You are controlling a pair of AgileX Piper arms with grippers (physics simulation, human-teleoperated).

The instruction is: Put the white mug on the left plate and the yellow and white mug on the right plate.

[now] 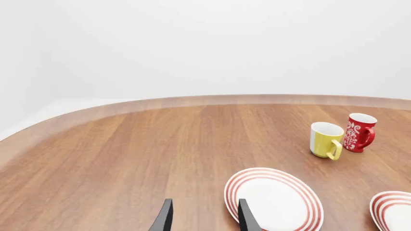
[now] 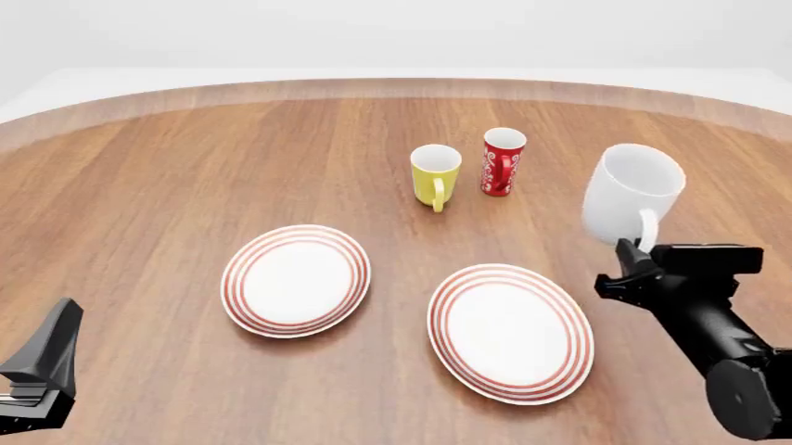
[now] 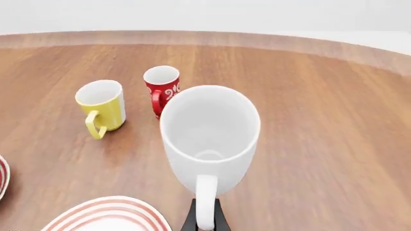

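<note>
Nearest the camera, at the front view's lower left, the left pincer (image 2: 44, 366) hangs low with its two dark fingers (image 1: 163, 217) parted and nothing between them. Just ahead and to its right lies the left plate (image 2: 296, 279), a round white plate with red rings. Right of that, just left of the right pincer (image 2: 633, 258), sits the matching right plate (image 2: 510, 332). The right pincer is clenched on the loop handle of the large glossy white mug (image 2: 632, 197), which tilts away above the wooden table (image 2: 148, 176). Beyond, well left of the right pincer, stand the small yellow and white mug (image 2: 435, 175) and a slim red cup (image 2: 502, 161) with white markings, just beside each other.
</note>
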